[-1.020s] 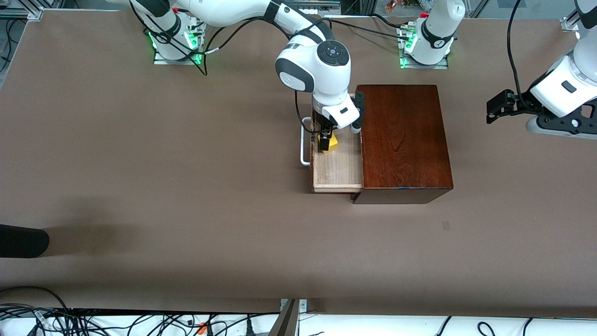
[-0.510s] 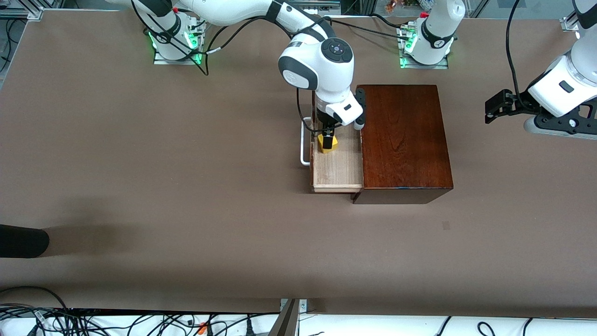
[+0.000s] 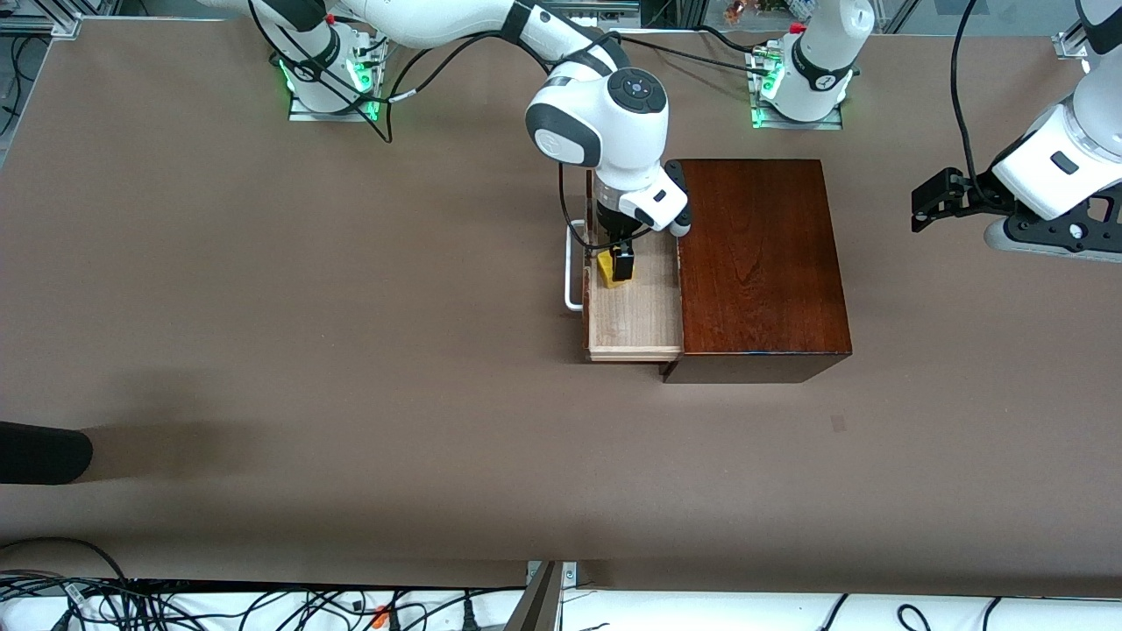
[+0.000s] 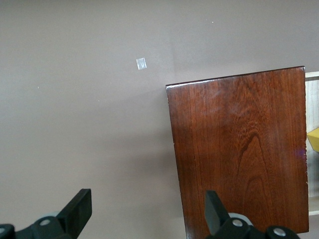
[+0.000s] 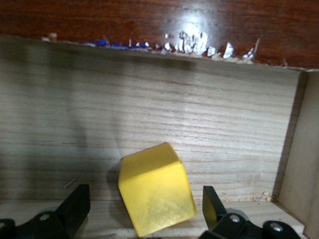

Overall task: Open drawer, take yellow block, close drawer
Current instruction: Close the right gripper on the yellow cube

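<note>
Right gripper (image 3: 616, 263), fingers spread, straddles the small yellow cube (image 5: 157, 188) beside the handle-side wall of the pulled-out pale-wood drawer (image 3: 644, 320); left gripper (image 3: 931, 200), fingers spread, waits over bare surface (image 3: 351, 350).

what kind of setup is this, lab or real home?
Most likely a robotics lab bench. Two arms are bolted to one brown table, cables run along its edge, and the only props are a wooden box with an open drawer holding a yellow block.

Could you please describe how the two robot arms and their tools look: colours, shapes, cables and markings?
Both arms have glossy white rounded shells with dark grey joint bands. The right arm's wrist carries a dark round button cap, and black cables run along it. The right tool and the left tool are black, each with two flat fingers. Green lights glow at both bases.
</note>
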Robot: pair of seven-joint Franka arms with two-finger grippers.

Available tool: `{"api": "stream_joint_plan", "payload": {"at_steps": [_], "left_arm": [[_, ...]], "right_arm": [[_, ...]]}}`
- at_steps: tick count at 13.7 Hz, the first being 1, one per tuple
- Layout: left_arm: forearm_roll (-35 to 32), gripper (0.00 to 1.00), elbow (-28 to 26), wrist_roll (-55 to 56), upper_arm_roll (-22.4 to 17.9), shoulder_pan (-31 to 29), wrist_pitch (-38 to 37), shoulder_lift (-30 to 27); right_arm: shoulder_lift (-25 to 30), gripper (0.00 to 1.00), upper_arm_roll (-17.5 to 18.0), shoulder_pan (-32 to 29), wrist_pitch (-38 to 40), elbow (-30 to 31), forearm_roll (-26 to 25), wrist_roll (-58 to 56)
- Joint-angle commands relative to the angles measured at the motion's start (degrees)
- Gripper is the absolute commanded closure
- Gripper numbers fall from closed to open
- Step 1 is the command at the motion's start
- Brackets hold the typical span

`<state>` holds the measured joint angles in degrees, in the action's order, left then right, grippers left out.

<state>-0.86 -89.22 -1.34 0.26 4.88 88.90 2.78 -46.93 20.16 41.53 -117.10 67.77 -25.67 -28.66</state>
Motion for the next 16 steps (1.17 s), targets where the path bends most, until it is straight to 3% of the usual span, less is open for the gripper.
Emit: {"api": "stream_joint_plan", "payload": {"at_steps": [1,4,5,7,8,11,13,16], "left_arm": [[-0.5,0.0,-0.2,-0.4,0.0,0.2,0.0,-0.2],[-0.5,0.0,-0.2,-0.4,0.0,0.2,0.0,-0.2],[-0.5,0.0,-0.2,-0.4,0.0,0.2,0.0,-0.2],[-0.5,0.0,-0.2,-0.4,0.0,0.2,0.0,-0.2],[-0.5,0.0,-0.2,-0.4,0.0,0.2,0.0,-0.2],[-0.5,0.0,-0.2,-0.4,0.0,0.2,0.0,-0.2],[-0.5,0.0,-0.2,-0.4,0.0,0.2,0.0,-0.2],[-0.5,0.0,-0.2,-0.4,0.0,0.2,0.0,-0.2]], "right_arm": [[-2.2,0.0,-0.3,0.7,-0.9,-2.1,-1.0,-0.7],[-2.3,0.02,-0.3,0.3,-0.9,-2.1,-1.0,-0.9],[-2.2,0.08,-0.2,0.1,-0.4,-2.2,-0.9,-1.0],[-2.1,0.43,-0.2,0.1,-0.3,-2.2,-0.7,-0.3],[-1.9,0.69,-0.2,0.2,0.1,-2.2,-0.2,0.9],[-1.6,0.96,0.1,0.2,2.1,-2.5,0.4,6.4],[-0.5,1.0,0.2,-0.2,3.4,-3.1,2.1,6.5],[0.8,1.0,0.1,-1.5,12.3,-9.7,8.1,6.8]]}}
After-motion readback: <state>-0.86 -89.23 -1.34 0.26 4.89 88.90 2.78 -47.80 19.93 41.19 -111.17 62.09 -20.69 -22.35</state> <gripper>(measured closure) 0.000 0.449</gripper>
